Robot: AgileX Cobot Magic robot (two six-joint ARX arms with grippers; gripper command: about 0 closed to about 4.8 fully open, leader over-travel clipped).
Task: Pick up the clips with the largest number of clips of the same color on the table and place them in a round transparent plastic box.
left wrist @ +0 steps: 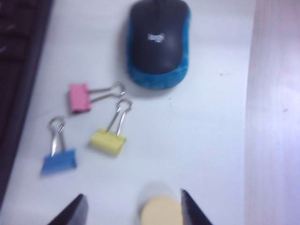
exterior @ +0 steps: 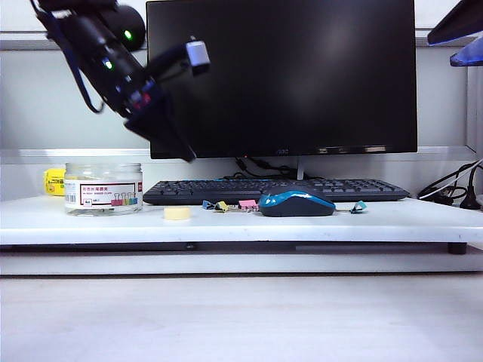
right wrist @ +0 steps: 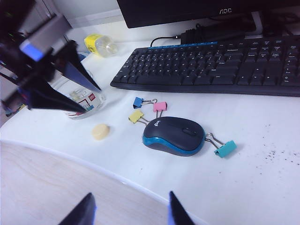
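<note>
while the left gripper (left wrist: 131,211) hangs in the air with its jaws wide apart and nothing between them, the pale yellow tape roll (left wrist: 161,212) sits right under the gap, nearest of all. just beyond it lies the one yellow clip (left wrist: 108,141) visible here, with a blue clip (left wrist: 59,161) and a pink clip (left wrist: 80,97) close beside it, then the blue-edged mouse (left wrist: 159,41) farther out. the round transparent plastic box (exterior: 103,188) stands off to the gripper's side, well apart from the clips. the right gripper (right wrist: 131,211) hovers over the wooden table edge, partly open and empty, with a teal clip (right wrist: 225,148) beyond the mouse.

the risk, i judge, is descending onto the tape roll, which matches the clip's colour, or catching the pink or blue neighbour because they crowd so closely.

the monitor (right wrist: 206,9) reads "aoc"; the box label shows a red stripe and pictured clips, its text too small to read.
</note>
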